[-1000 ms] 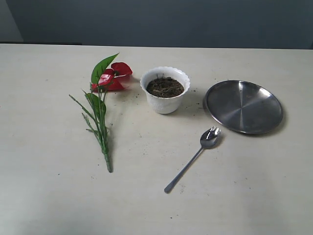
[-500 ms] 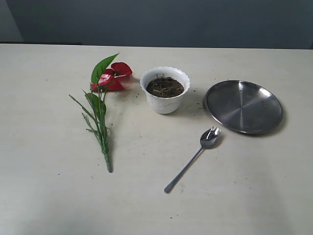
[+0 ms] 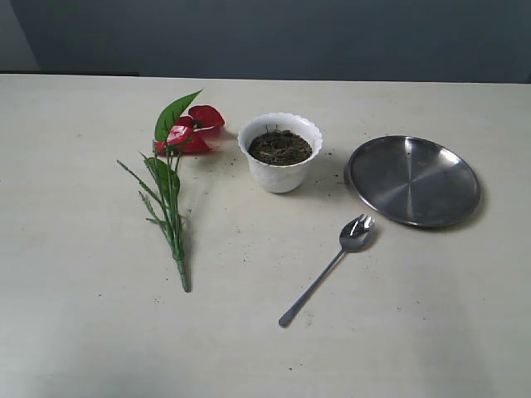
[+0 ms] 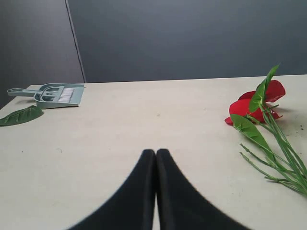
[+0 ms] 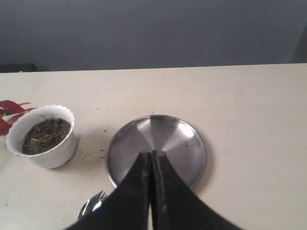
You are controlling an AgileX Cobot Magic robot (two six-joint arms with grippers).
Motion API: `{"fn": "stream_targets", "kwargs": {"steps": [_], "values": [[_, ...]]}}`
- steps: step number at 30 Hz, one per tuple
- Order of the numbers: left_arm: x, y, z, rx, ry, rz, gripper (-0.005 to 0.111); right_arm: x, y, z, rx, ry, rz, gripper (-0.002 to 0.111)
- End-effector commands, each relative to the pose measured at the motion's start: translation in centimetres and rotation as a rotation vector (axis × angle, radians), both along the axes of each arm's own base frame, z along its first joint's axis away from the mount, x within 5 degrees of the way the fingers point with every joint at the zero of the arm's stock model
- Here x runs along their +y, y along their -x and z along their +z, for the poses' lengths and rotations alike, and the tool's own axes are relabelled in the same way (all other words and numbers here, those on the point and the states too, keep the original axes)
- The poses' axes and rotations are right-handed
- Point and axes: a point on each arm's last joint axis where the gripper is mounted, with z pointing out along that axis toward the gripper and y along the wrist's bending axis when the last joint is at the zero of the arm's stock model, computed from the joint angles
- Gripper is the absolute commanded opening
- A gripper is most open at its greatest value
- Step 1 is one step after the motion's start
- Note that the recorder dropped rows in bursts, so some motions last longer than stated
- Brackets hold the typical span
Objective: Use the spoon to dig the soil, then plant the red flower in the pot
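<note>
The white scalloped pot (image 3: 280, 170) stands mid-table with dark crumbly soil (image 3: 280, 148) inside. The red flower (image 3: 189, 130) lies flat to its left, green stems trailing toward the front. A silver spoon (image 3: 328, 269) with tined tip lies in front of the pot, to the right. No arm shows in the exterior view. In the left wrist view my left gripper (image 4: 156, 153) is shut and empty, with the red flower (image 4: 254, 104) off to one side. My right gripper (image 5: 151, 154) is shut and empty, above a steel plate, with the pot (image 5: 43, 139) and the spoon tip (image 5: 93, 203) nearby.
A round steel plate (image 3: 412, 180) lies to the right of the pot. Soil crumbs speckle the table around the pot. In the left wrist view, a grey dustpan with brush (image 4: 53, 94) and a loose green leaf (image 4: 20, 116) lie farther off.
</note>
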Motion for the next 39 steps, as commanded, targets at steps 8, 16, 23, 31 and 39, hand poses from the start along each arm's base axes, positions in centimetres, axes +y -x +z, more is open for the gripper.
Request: {"fn": "stream_targets", "kwargs": {"steps": [8, 16, 23, 31, 39], "values": [[0.0, 0.0, -0.2, 0.001, 0.004, 0.001, 0.0, 0.7, -0.2, 0.7, -0.046, -0.161, 0.011, -0.001], [0.0, 0.0, -0.2, 0.001, 0.004, 0.001, 0.0, 1.3, -1.2, 0.3, 0.049, -0.222, 0.025, -0.001], [0.0, 0.0, -0.2, 0.001, 0.004, 0.001, 0.0, 2.2, -3.2, 2.6, 0.126, -0.188, 0.085, -0.001], [0.0, 0.0, -0.2, 0.001, 0.004, 0.001, 0.0, 3.7, -5.8, 4.2, 0.27, -0.154, 0.185, -0.001], [0.0, 0.0, -0.2, 0.001, 0.004, 0.001, 0.0, 5.9, -7.2, 2.7, 0.401, -0.147, 0.28, -0.001]]}}
